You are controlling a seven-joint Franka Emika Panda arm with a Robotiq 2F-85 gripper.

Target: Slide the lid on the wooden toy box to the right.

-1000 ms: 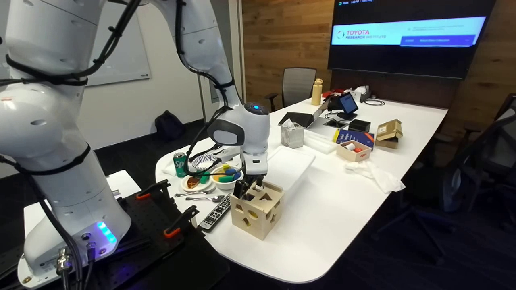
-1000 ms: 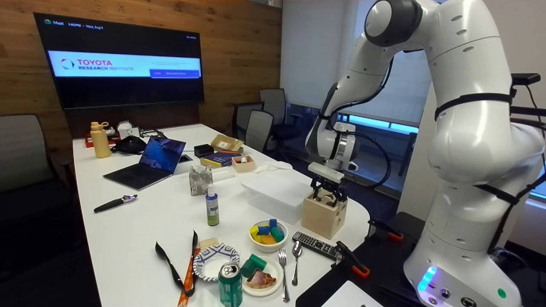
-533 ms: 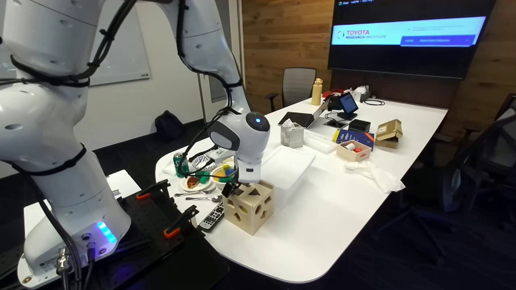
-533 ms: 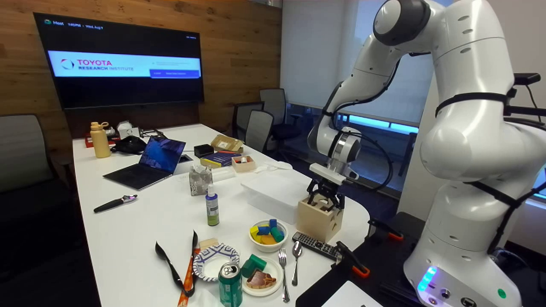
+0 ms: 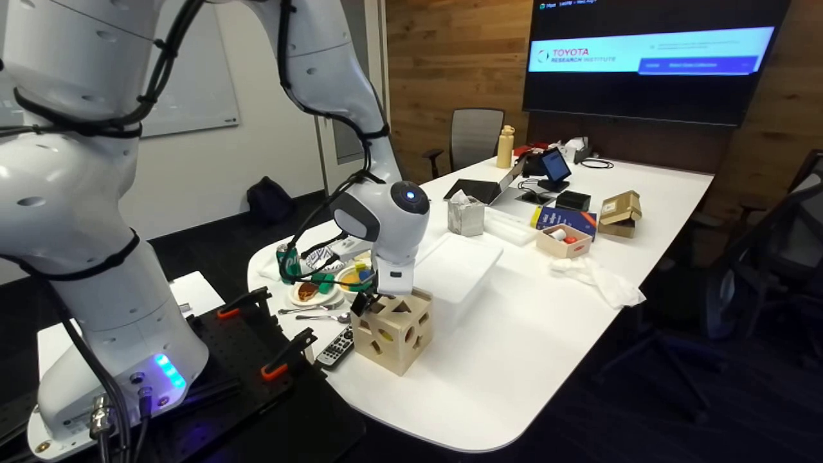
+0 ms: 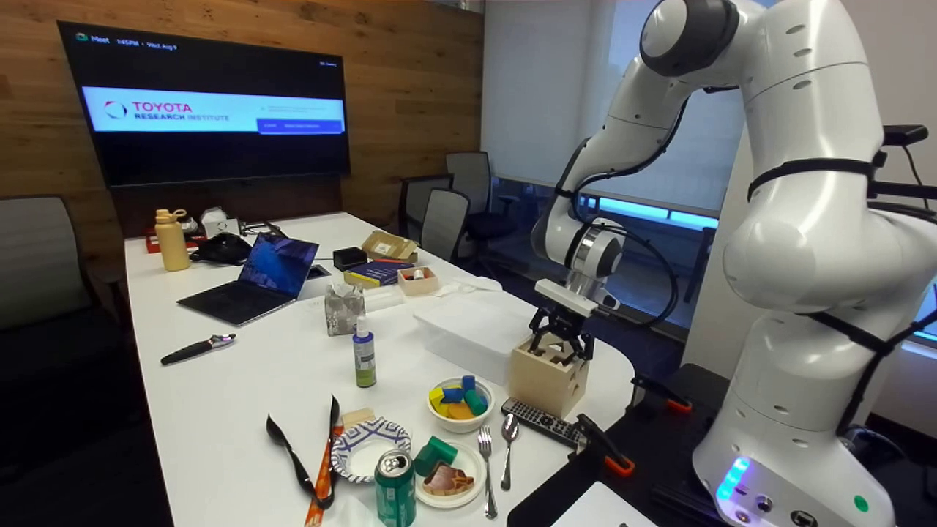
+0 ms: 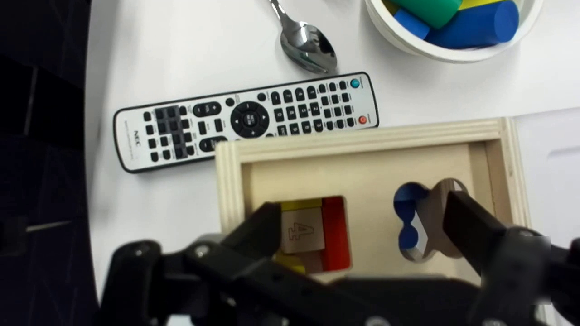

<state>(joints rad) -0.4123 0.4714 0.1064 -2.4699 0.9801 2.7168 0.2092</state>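
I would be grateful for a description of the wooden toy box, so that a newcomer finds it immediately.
Go to the end of the white table nearest the robot arm. There, under the gripper, the wooden toy box stands beside the white rectangular box and the remote control. Unlike them, it is a pale wooden cube with geometric holes.

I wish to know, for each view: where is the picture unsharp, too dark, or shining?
Wrist view: the pincer is out of focus, the remote is sharp, and the spoon carries bright reflections. Both exterior views: the finest lettering on the wall screen is smeared, though TOYOTA is readable. In an exterior view, the floor at the right is nearly black.
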